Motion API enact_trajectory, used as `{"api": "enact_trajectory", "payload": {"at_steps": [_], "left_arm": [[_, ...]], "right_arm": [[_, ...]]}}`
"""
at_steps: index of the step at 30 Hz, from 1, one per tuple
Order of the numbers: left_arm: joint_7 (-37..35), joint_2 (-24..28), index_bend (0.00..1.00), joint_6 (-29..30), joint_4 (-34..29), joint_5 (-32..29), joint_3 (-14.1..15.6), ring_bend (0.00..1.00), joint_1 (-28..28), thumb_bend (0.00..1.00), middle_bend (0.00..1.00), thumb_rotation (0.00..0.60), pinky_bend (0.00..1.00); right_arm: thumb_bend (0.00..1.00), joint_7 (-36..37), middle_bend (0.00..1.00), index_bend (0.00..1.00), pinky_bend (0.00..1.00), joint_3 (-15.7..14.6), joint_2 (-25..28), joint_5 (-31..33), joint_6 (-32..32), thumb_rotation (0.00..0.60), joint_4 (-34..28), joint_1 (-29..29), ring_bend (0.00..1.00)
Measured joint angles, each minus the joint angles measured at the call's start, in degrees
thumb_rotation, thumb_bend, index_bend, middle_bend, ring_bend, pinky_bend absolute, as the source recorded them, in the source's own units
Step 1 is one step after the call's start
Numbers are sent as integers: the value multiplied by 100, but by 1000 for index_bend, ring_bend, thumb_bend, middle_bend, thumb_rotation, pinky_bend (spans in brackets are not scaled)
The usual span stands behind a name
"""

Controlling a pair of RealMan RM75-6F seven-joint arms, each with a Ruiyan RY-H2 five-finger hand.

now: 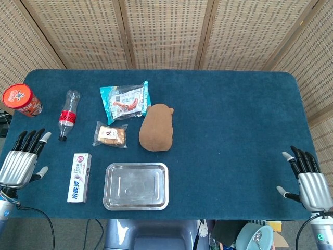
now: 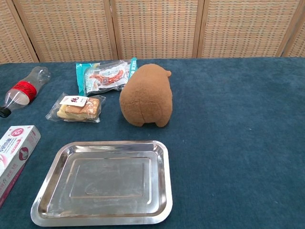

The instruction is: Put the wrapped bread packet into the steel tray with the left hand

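Two hands show only in the head view, the left forearm cut off by the left edge, the right one by the bottom right corner. The left hand (image 1: 18,165) sits at the table's left edge, fingers apart, holding nothing. The right hand (image 1: 310,185) hangs off the right front corner, fingers spread too, also holding nothing. The chest view shows neither.

The bread packet (image 1: 110,135) lies flat on the blue table (image 1: 234,130), between the bottle (image 1: 67,114) and the brown plush toy (image 1: 157,127), apart from both. Its label is too small to read. The steel tray (image 1: 136,186) sits at the front edge, nearer than the packet, with nothing in it but glare; in the chest view its front rim nearly meets the picture's bottom edge.

The toothpaste box (image 1: 79,177) lies just left of the tray, and is cropped by the left edge in the chest view. A snack bag (image 1: 126,100) lies behind the packet, touching the plush. The red tub (image 1: 22,99) stands at the far left edge.

Plenty of bare cloth covers the whole right half.
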Motion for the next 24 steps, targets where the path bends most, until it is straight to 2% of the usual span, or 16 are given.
{"api": "enact_trajectory", "payload": {"at_steps": [12,24], "left_arm": [[-69,-32,0,-301,-27,-188,-23,0,-136,263,0,600,0],[-457,101,0,-1497,-5,-1117,-391,0,-793,293,0,600,0]], "right_arm": [[95,91,0,106,0,13,16,-8,33,600,63,-10,0],[94,328,0,106,0,66,-41,123,-162,600,313,80,0]]}}
